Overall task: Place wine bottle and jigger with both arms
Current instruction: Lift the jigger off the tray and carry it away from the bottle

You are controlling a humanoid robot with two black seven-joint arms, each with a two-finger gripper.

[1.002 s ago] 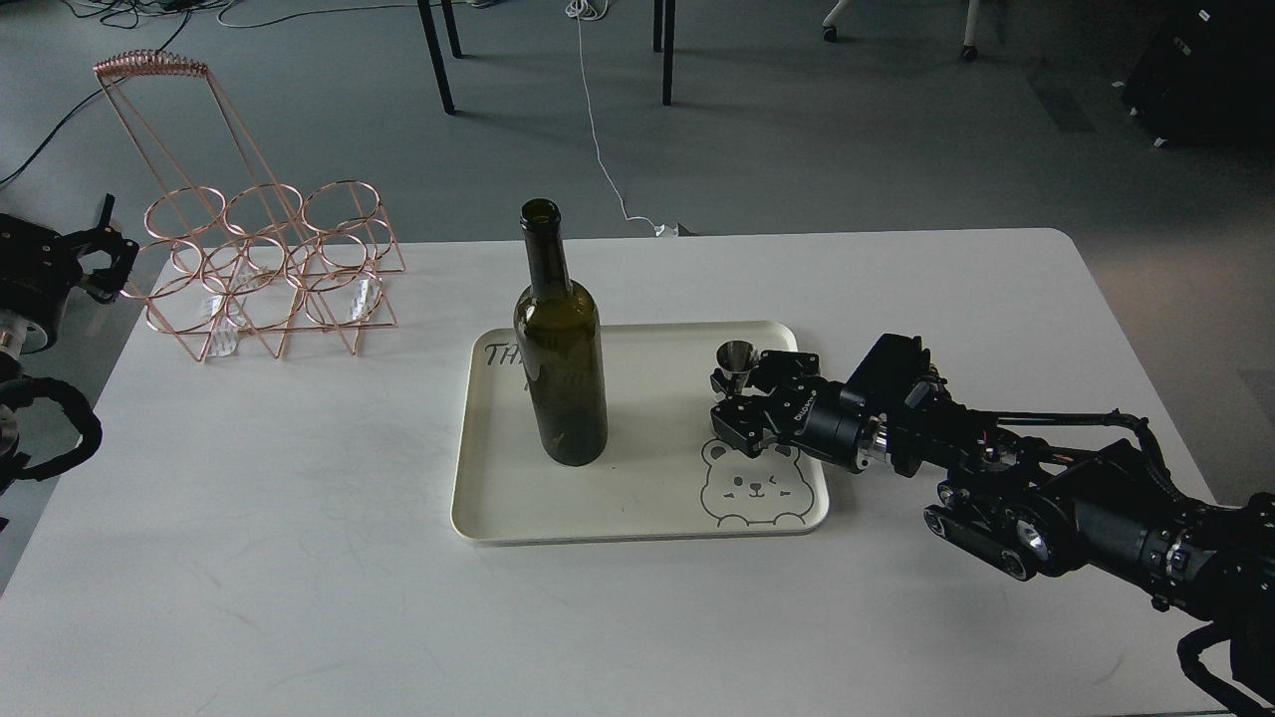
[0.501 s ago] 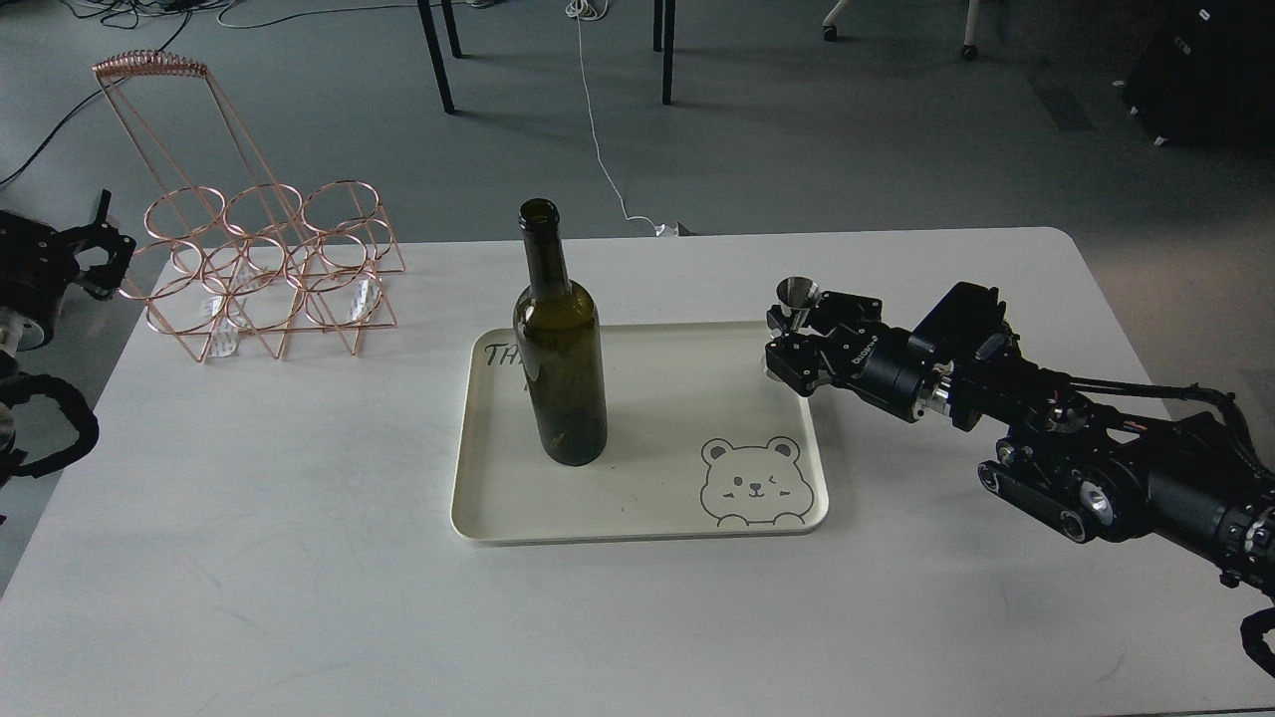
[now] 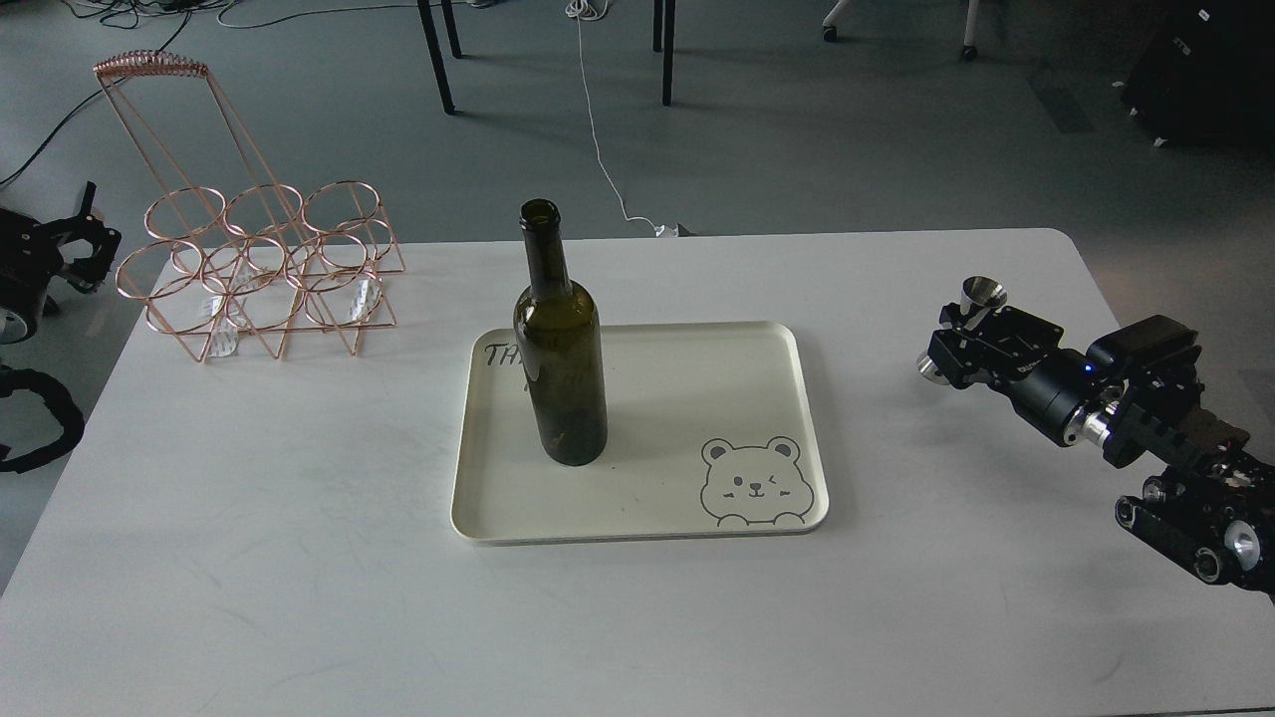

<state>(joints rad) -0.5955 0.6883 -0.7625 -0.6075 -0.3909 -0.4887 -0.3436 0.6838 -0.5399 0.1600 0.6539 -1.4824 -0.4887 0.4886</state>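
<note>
Since the earlier frames the right arm has carried the jigger (image 3: 974,321) off the tray and out over the bare table (image 3: 299,558) to the right, while the left arm has drawn back a little toward the left edge; the bottle has not shifted.

At the far left, the left end effector (image 3: 78,239) sits beyond the table edge, just beside the copper wire bottle rack (image 3: 261,261); it is dark and small, so I cannot tell whether its fingers are spread or pressed together, and it holds nothing that I can see. The rack stands on the table's rear left corner with its rings empty. In the middle, the wine bottle (image 3: 560,339) stands upright on the left part of the cream tray (image 3: 637,528), whose near right corner bears a bear drawing. At the right, the right end effector (image 3: 958,339) is pinching the jigger about its waist, upright, its upper cup above the fingers and its lower cup showing below them, near the table.

The step in hand appears to be setting down the jigger; the next move likely calls for lowering it level onto the table, then spreading the fingers; the left arm must then reach in for the bottle.
</note>
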